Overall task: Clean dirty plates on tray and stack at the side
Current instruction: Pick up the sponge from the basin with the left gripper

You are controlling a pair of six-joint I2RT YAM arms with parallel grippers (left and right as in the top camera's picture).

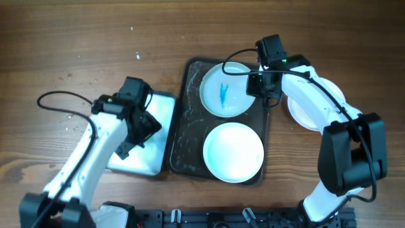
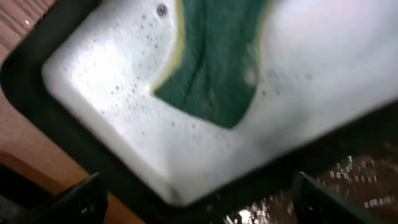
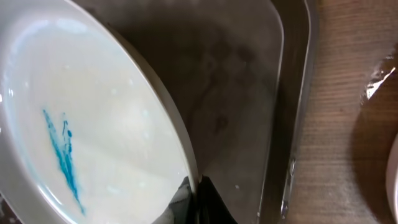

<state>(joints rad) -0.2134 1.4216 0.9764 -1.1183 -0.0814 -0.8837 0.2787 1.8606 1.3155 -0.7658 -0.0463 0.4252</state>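
The dark brown tray holds two white plates. The far plate has a blue smear; the near plate looks clean. My right gripper is shut on the smeared plate's right rim; the right wrist view shows the rim pinched between the fingers, tilted over the tray floor. A third plate lies right of the tray, partly hidden by the right arm. My left gripper is open over the white tray, above a green sponge.
The small white tray with a dark rim sits left of the brown tray and holds foamy water. Water drops lie on the wooden table at the far left. The third plate's edge shows in the right wrist view.
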